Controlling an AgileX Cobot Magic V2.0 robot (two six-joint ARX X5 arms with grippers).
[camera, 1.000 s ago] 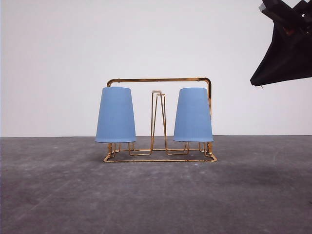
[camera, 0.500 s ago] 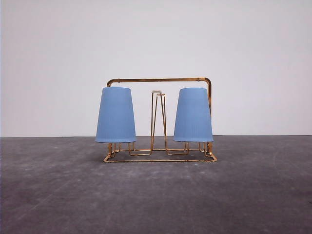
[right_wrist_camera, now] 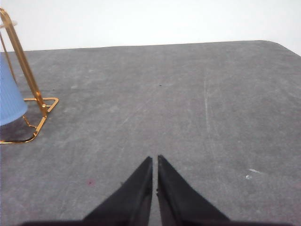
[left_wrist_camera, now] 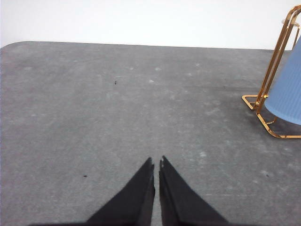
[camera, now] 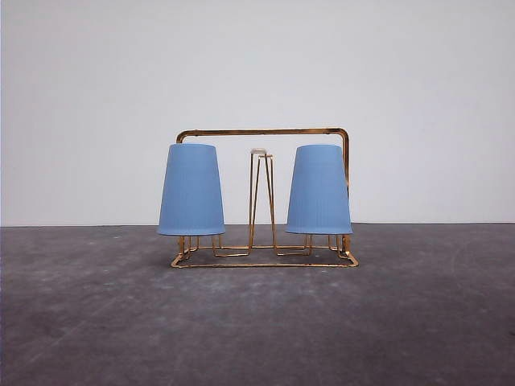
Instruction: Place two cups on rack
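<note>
Since both cups point(camera: 191, 190) point(camera: 319, 190) hang upside down on the rack point(camera: 264, 133) at centre frame, mouths down to drain, we keep our left tool point(left_wrist_camera: 156, 163) and right tool point(right_wrist_camera: 154, 159) closed, empty, above bare worktop point(camera: 257, 322).

The right arm, at the front view's upper right a second ago, has withdrawn.

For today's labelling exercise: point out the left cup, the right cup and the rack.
Left cup point(camera: 191, 190), front view, middle of its ribbed wall.
Right cup point(camera: 319, 190), front view, middle of its wall.
Rack point(camera: 262, 132), front view, top bar of its handle.
</note>
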